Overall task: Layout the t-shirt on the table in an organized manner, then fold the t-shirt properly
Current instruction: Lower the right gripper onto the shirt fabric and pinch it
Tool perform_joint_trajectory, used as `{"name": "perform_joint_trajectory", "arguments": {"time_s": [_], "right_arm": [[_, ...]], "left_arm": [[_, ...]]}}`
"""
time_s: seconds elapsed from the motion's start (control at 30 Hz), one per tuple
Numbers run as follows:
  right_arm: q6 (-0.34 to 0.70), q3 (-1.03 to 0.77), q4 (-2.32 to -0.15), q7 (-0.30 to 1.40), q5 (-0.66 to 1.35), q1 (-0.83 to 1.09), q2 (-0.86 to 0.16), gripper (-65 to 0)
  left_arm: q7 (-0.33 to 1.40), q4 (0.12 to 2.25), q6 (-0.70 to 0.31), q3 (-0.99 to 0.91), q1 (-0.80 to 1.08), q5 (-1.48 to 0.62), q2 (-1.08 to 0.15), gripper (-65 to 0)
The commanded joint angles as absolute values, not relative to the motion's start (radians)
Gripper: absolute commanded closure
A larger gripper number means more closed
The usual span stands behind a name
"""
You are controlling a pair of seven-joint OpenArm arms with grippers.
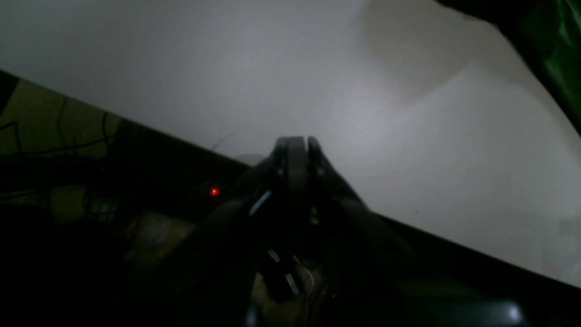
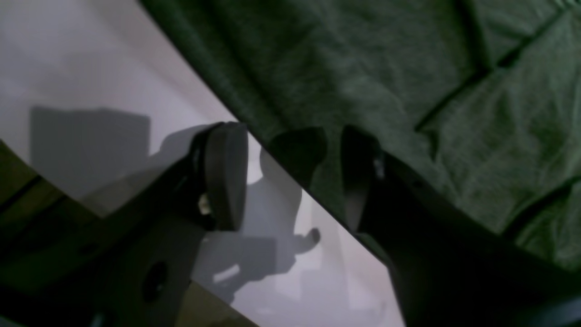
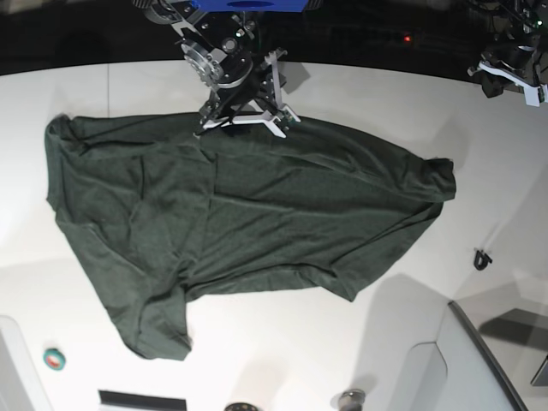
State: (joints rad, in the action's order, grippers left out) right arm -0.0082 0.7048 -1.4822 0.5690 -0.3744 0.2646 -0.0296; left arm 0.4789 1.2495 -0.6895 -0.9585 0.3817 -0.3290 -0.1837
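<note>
Overhead, the right tool (image 2: 290, 175) straddles the t-shirt (image 3: 240, 223) edge, parted, gripping nothing — left tool (image 1: 297, 147) closed, empty

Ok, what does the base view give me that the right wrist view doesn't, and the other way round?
Only the base view shows the whole t-shirt spread across the table, still rumpled, with a sleeve toward the near edge, plus a small black clip and a teal roll. Only the right wrist view shows the right gripper close up: jaws apart, straddling the shirt's edge, nothing pinched. Both show green cloth on white tabletop, with that gripper at the shirt's far edge.
</note>
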Motion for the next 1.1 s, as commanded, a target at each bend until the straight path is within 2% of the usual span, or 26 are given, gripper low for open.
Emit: {"name": "perform_joint_trajectory", "arguments": {"time_s": [0.0, 0.27, 0.43, 0.47, 0.6, 0.67, 1.07], "right_arm": [[-0.013, 0.711, -1.475, 0.559, -0.389, 0.263, -0.022, -27.3], [-0.013, 0.710, -1.426, 0.559, -0.389, 0.234, -0.018, -23.9], [-0.013, 0.705, -1.426, 0.559, -0.389, 0.232, -0.018, -6.8], [-0.013, 0.705, -1.426, 0.559, -0.389, 0.232, -0.018, -5.1], [-0.013, 0.710, -1.428, 0.559, -0.389, 0.232, -0.018, -3.9], [-0.013, 0.710, -1.428, 0.559, -0.389, 0.232, -0.018, -0.2], [-0.013, 0.710, -1.474, 0.559, -0.389, 0.219, -0.019, -0.8]], "left_arm": [[0.458, 1.262, -0.698, -0.961, 0.384, -0.346, -0.200, 0.0], [0.458, 1.262, -0.698, -0.964, 0.387, -0.346, -0.200, 0.0], [0.458, 1.262, -0.698, -0.964, 0.383, -0.343, -0.200, 0.0], [0.458, 1.262, -0.698, -0.964, 0.383, -0.343, -0.200, 0.0], [0.458, 1.262, -0.698, -0.963, 0.383, -0.341, -0.200, 0.0], [0.458, 1.262, -0.698, -0.961, 0.381, -0.340, -0.200, 0.0], [0.458, 1.262, -0.698, -0.964, 0.381, -0.340, -0.202, 0.0]]}}
